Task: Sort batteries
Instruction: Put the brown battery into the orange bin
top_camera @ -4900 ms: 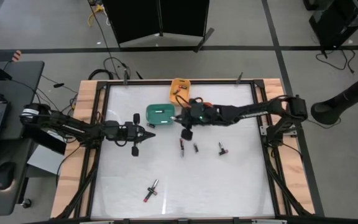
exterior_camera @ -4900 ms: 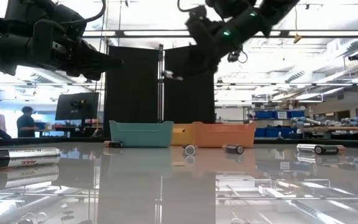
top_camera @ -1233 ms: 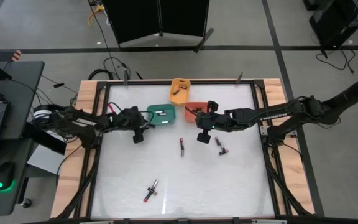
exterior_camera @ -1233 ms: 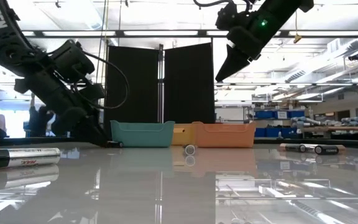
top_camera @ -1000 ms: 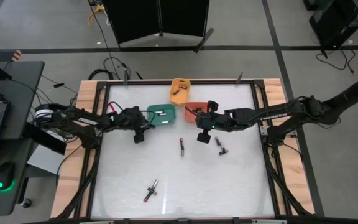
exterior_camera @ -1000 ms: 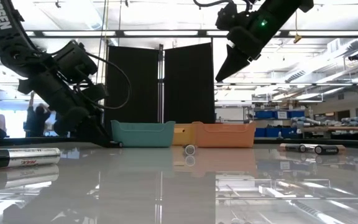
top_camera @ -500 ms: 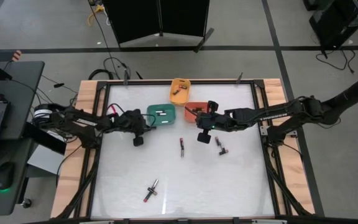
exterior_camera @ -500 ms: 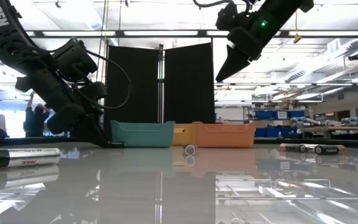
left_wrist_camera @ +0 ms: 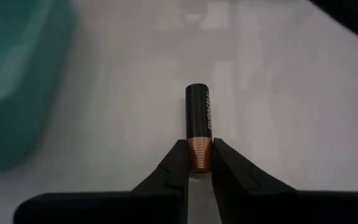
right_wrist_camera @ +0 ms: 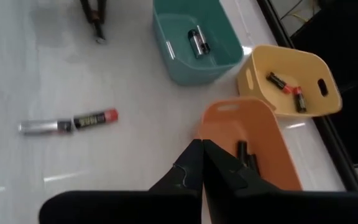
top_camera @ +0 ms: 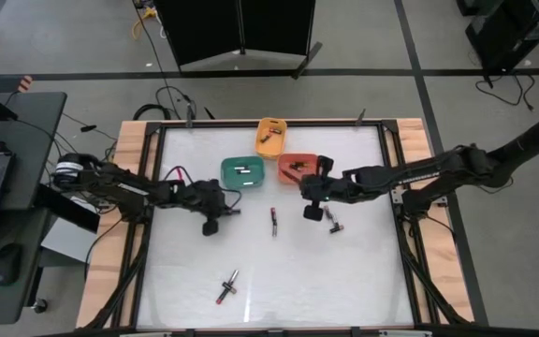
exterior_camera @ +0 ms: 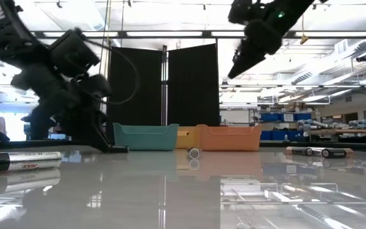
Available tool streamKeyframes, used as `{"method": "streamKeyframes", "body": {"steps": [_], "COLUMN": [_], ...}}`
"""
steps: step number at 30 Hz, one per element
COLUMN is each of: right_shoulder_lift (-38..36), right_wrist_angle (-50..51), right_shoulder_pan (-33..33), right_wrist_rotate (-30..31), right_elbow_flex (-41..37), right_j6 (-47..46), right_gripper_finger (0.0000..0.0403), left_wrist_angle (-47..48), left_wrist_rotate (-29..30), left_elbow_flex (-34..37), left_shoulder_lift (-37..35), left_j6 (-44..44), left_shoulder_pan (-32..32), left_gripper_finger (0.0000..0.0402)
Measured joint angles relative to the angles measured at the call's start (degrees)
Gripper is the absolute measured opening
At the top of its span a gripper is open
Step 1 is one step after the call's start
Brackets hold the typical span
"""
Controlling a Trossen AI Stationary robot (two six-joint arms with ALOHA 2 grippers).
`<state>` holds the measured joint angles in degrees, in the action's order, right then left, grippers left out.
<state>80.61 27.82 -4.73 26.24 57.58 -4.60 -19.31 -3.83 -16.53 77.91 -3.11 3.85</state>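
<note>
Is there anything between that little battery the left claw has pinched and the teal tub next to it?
Nothing visible. The left gripper is shut on the battery just beside the teal bin; only bare table lies between. The bin's own wall must be cleared.

Left tool (left_wrist_camera: 198,163) clamped, right tool (right_wrist_camera: 202,163) seemingly closed.

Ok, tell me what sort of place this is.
Likely a robotics lab: a framed test table on bare concrete, a laptop desk beside it, strip lights and blue storage bins behind.

Battery pair on front table (top_camera: 326,281), three bins (top_camera: 241,173) crowd the back (loose batteries (top_camera: 273,221) mid-table)
</note>
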Motion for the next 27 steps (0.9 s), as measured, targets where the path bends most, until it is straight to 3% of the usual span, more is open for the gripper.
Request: {"method": "streamKeyframes", "body": {"steps": [10,18,27], "right_shoulder_lift": [-6.28,-10.29,-11.89], "right_wrist_angle": [3.38,-2.06,-2.71], "right_shoulder_pan": [-1.32,-1.79,-4.34], "right_wrist_rotate": [3.66,4.20,5.85], "right_elbow_flex": [-6.88,-14.69,-15.58], "right_j6": [-7.22,-10.31,-10.95], "right_gripper_finger": [0.0012,0.0013,0.0013], "left_wrist_angle": [20.30,32.40,39.84], "left_wrist_rotate": [0.60,0.20,-1.95], "left_elbow_flex": [-25.39,-48.12,-68.29], "left_shoulder_lift": [2.93,19.50,37.64], "left_j6": [9.38,16.81,19.21], "left_shoulder_pan": [2.09,9.71,14.51], "left_gripper_finger": [0.0049,0.0049,0.0049]}}
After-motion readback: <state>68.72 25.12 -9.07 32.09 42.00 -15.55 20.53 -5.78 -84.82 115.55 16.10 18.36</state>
